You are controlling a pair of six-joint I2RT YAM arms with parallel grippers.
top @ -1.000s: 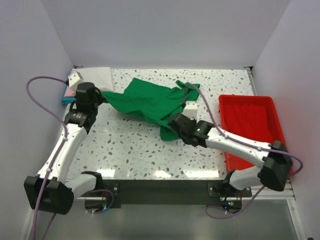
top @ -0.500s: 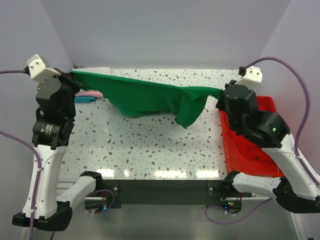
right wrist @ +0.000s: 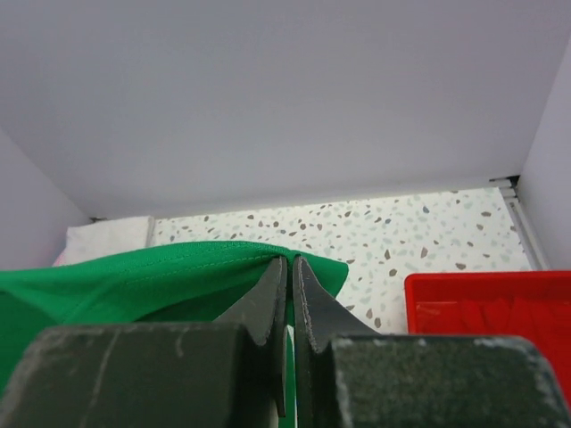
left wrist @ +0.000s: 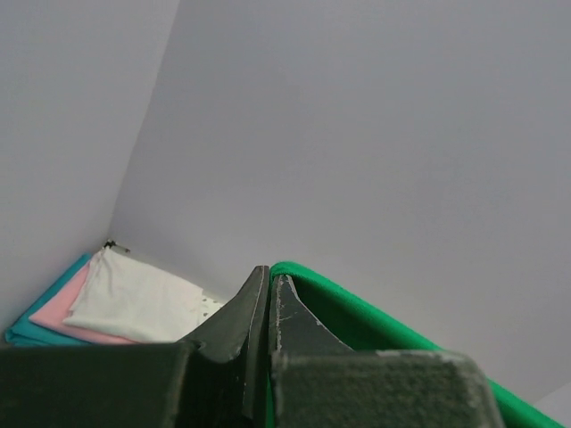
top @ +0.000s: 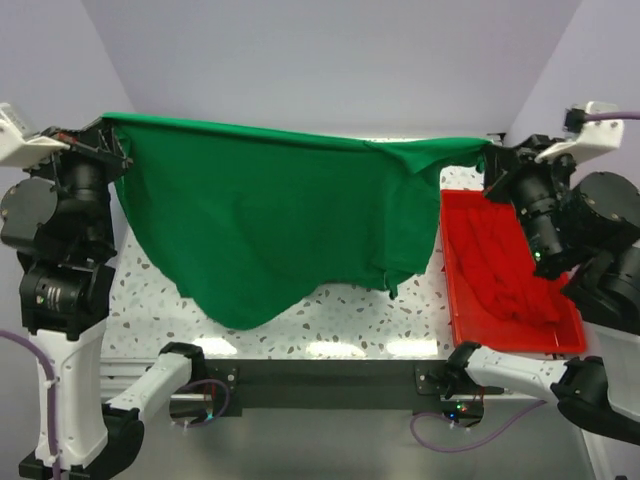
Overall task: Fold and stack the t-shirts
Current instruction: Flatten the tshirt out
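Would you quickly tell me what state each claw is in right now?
Left claw: closed, holding one end of the green t-shirt.
Right claw: closed, holding the other end of the green t-shirt.

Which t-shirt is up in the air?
The bright green cloth t-shirt, hanging spread out; the folded white, pink and teal t-shirts lie stacked flat.

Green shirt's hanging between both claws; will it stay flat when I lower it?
Probably not: the green shirt sags and wrinkles between the left claw and right claw, so it looks floppy. Likely light, since two edge pinches carry it. Its lower edge may bunch on touchdown.
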